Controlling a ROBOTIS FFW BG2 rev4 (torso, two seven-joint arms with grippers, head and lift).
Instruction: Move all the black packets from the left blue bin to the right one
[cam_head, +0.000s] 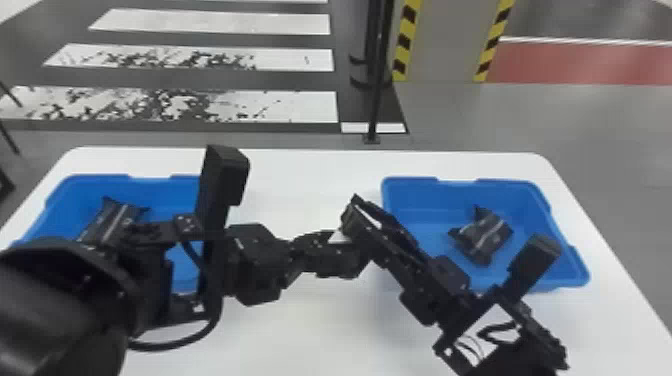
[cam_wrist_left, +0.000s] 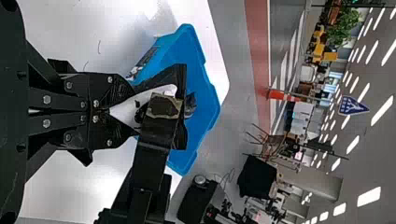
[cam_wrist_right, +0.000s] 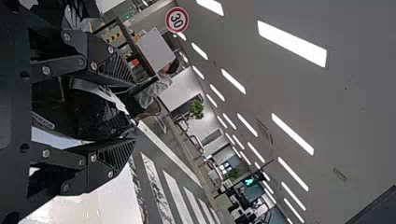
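Left arm (cam_head: 65, 310) is hogging the camera, its hand (cam_wrist_left: 127, 112) seemingly pinching a packet (cam_wrist_left: 144, 97). Right hand (cam_wrist_right: 135, 111) looks open around it; if I release before that clamps, it'd drop onto the table (cam_head: 300, 185). I count three packets: that one, one (cam_head: 114, 220) in the left bin (cam_head: 160, 192) toward the table's left edge, one (cam_head: 485, 235) in the right bin (cam_head: 420, 197).

The table (cam_head: 310, 175) looks smooth; on it, the left bin (cam_head: 160, 192) and right bin (cam_head: 420, 220) are smooth plastic, their packets (cam_head: 487, 237) crinkled.
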